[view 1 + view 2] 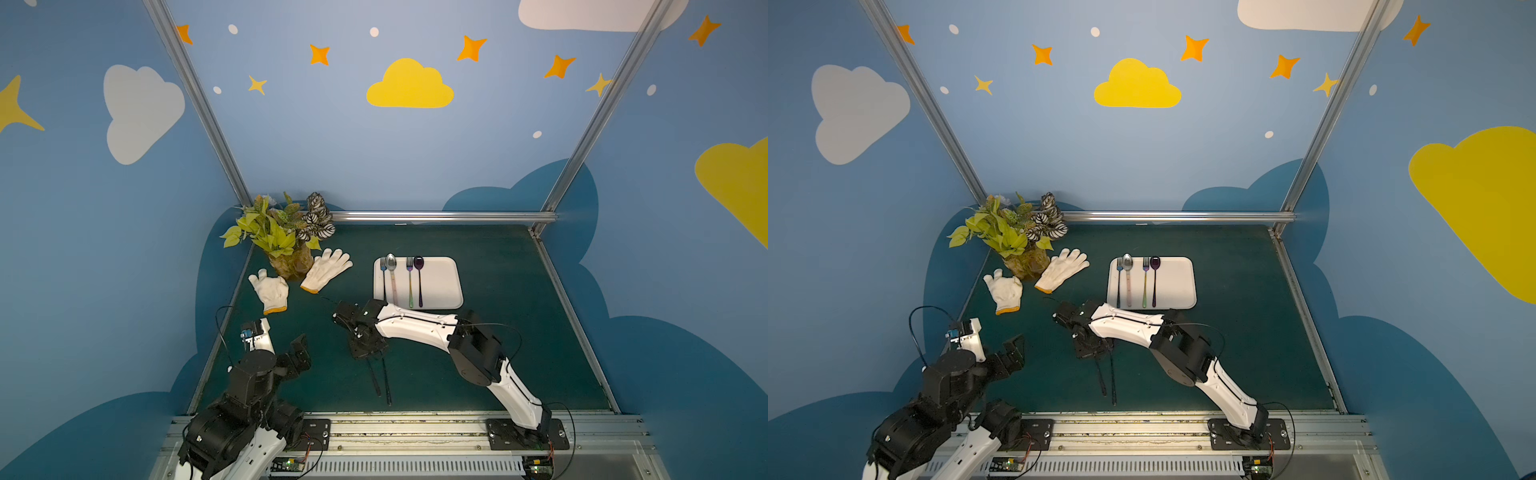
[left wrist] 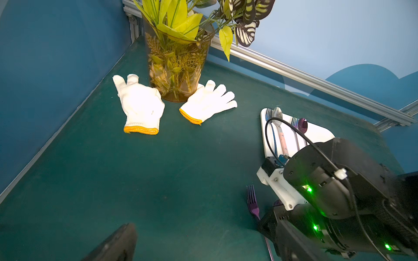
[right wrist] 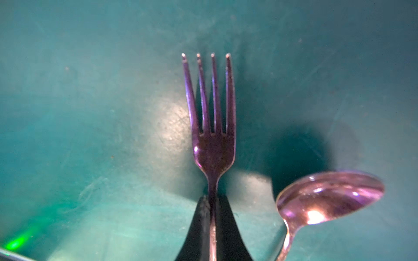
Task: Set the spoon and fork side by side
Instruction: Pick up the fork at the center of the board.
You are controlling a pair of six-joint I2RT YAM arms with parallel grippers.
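Though half-hidden from above — up close, right gripper (image 3: 212, 200) tight on purple fork (image 3: 212, 146), spoon (image 3: 330, 194) just beside.

Dim wide-angle top views bend at edges; right wrist view soft, glare on spoon (image 3: 330, 196).
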